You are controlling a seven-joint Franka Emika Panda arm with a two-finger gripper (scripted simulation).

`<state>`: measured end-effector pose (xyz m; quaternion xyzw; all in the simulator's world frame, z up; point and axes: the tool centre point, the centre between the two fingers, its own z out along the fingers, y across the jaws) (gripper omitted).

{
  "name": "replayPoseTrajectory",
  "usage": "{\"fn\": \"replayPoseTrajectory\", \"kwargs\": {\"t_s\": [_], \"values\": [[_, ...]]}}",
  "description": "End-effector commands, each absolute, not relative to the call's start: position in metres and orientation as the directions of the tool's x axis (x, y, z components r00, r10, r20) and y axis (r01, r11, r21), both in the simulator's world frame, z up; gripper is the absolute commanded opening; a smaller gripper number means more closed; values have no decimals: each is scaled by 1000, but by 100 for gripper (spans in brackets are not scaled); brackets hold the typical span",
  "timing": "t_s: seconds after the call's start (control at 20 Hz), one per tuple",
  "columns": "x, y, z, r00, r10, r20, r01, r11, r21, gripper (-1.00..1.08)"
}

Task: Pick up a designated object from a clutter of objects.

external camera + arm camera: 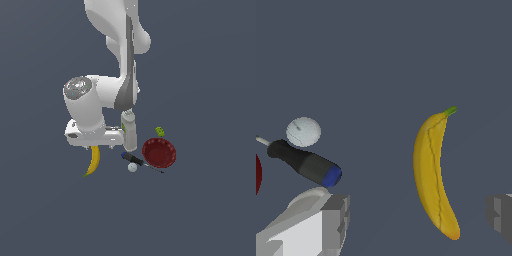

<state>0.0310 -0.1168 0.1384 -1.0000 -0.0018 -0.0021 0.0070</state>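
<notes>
The yellow banana [93,161] lies on the dark floor, its greenish stem tip pointing away from the arm. In the wrist view the banana [433,175] lies between my two grey fingers [336,220], closer to one of them. My gripper [418,219] is open and empty and touches nothing. In the exterior view the white hand [87,134] hangs directly over the banana's near end and the fingertips just show below the hand.
On the exterior view's right of the banana lie a white bottle with a green label [129,131], a blue-black-handled screwdriver [132,159], a small white ball [132,168], a dark red bowl [159,152] and a tiny green block [160,131]. The ball [303,131] and screwdriver [306,163] also show in the wrist view.
</notes>
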Motion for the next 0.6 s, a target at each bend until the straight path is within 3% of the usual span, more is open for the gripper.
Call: {"fn": "replayPoseTrajectory", "kwargs": {"t_s": [0.0,0.55], "values": [[27,-135,116,1000,4,4,4,-1000,-10,100],[14,-172,69,1000,2,0,2,-1000,0,100]]}}
